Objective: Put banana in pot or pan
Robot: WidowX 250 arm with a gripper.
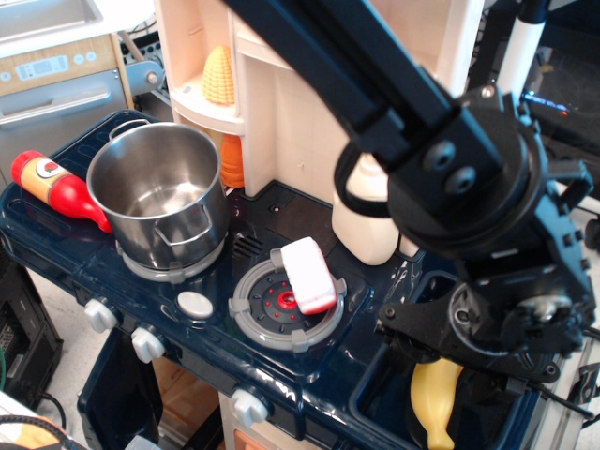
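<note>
Over the sink basin (384, 398) at the near right, the black robot arm (375, 84) slants down from the top of the scene, its bulky round wrist filling the right side. The gripper (459, 361) sits low over the banana (434, 398), covering its upper end; the fingers are hidden behind the housing, so I cannot tell whether they grip it or stand apart. Only the lower half of the smooth, glossy yellow banana shows, lying in the dark blue basin. Far to the left, the shiny steel pot (159, 192) stands upright on a burner, cylindrical, with loop handles. A white-and-red sponge (307, 274) lies on the grey burner ring (286, 305) between them.
</note>
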